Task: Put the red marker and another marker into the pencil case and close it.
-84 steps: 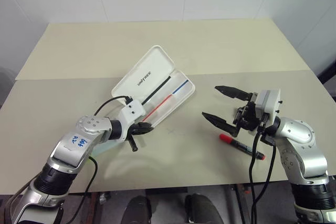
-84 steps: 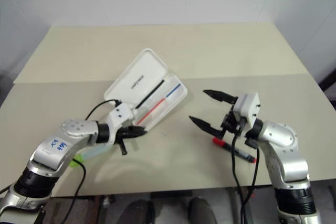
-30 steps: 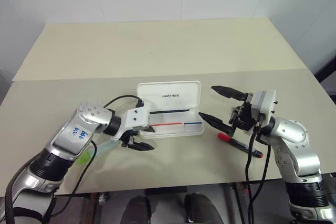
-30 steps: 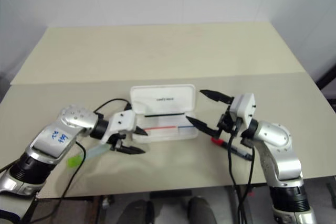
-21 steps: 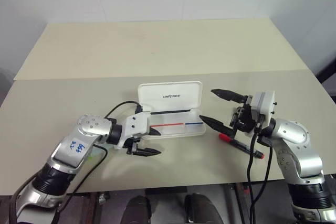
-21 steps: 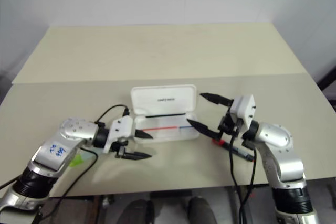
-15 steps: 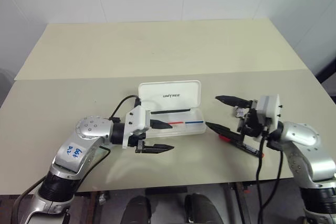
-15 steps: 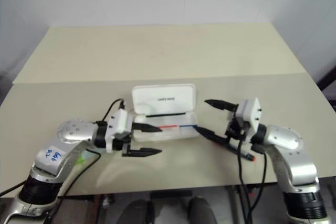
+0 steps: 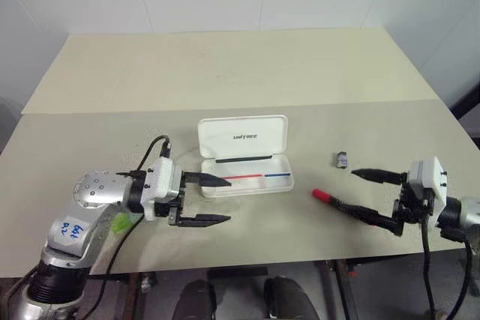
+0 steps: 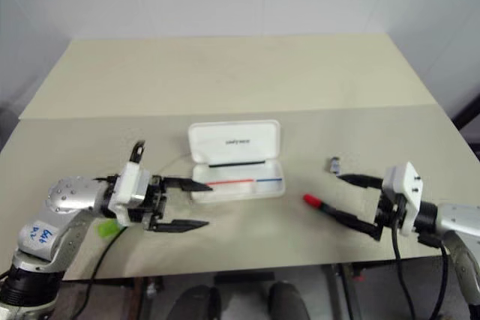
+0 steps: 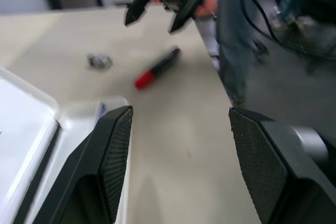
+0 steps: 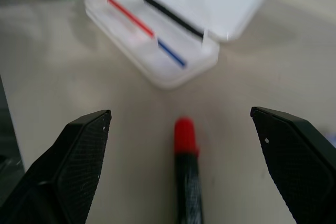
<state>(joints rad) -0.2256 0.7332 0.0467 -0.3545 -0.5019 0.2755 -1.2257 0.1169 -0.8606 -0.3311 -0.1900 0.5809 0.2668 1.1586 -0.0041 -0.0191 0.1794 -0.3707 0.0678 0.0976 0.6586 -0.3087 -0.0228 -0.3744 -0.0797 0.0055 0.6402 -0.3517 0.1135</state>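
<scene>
Near the front edge of the table (image 9: 225,73), towards its right corner, we are lining up on the red marker (image 9: 345,205), which is lying flat with its red cap pointing at the pencil case (image 9: 244,155). The case is sitting open mid-table, lid up, thin pens inside. To do this well, we judge we should be lowering the right gripper (image 9: 369,198) squarely over the black barrel, fingers straddling it crosswise, and closing near the middle so it does not swing on the lift. Its fingers are standing wide apart, holding nothing, one on each side of the marker's barrel. The left gripper (image 9: 211,199) is hovering just beside the case's left end, fingers clearly apart and empty, touching nothing we can make out. The green highlighter (image 10: 109,228) is peeking out beneath the left arm, near the front-left edge. A small grey object (image 9: 341,160) is resting just beyond the marker.
</scene>
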